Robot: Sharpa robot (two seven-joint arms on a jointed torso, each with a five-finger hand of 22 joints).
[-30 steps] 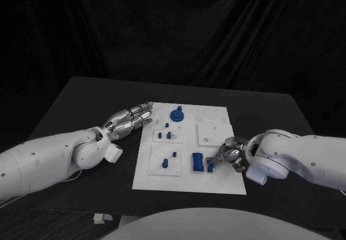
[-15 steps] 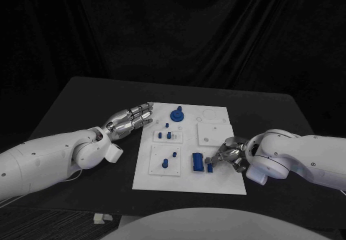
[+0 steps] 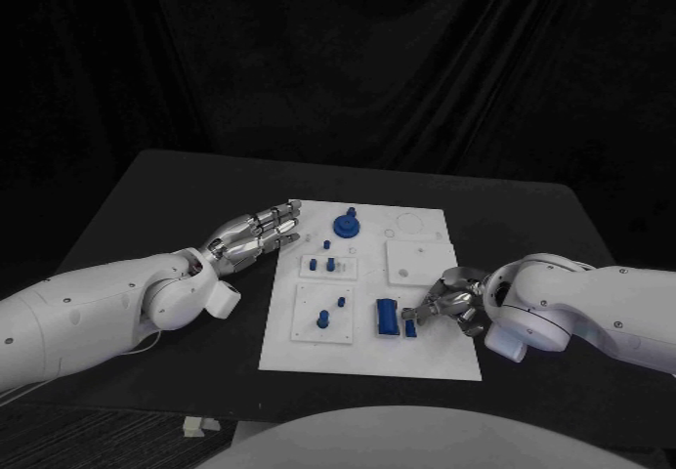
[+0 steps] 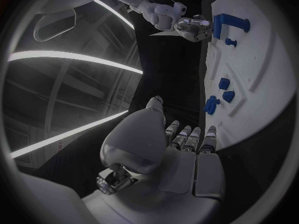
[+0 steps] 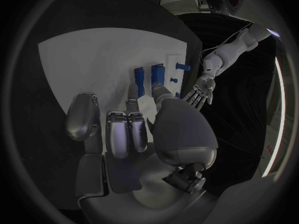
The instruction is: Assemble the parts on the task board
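While the left robot hand (image 3: 258, 233) hovers beside the task board's (image 3: 437, 357) left edge, fingers straight and apart, holding nothing, the right robot hand (image 3: 448, 305) reaches over the board's right side, fingertips at a small blue part (image 3: 410, 328) beside a taller blue block (image 3: 385, 316); whether it grips that part cannot be told. Other blue parts (image 3: 347, 225) stand farther up on the board, on the black counter (image 3: 169, 186).

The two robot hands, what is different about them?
The left hand hovers by the far left edge of the white board with its fingers stretched out flat and nothing in them. The right hand sits at the board's near right side with its fingers bent down, their tips at a small blue piece beside a longer blue block. Whether it grips that piece is hard to tell. Both hands are silver, on white arms.
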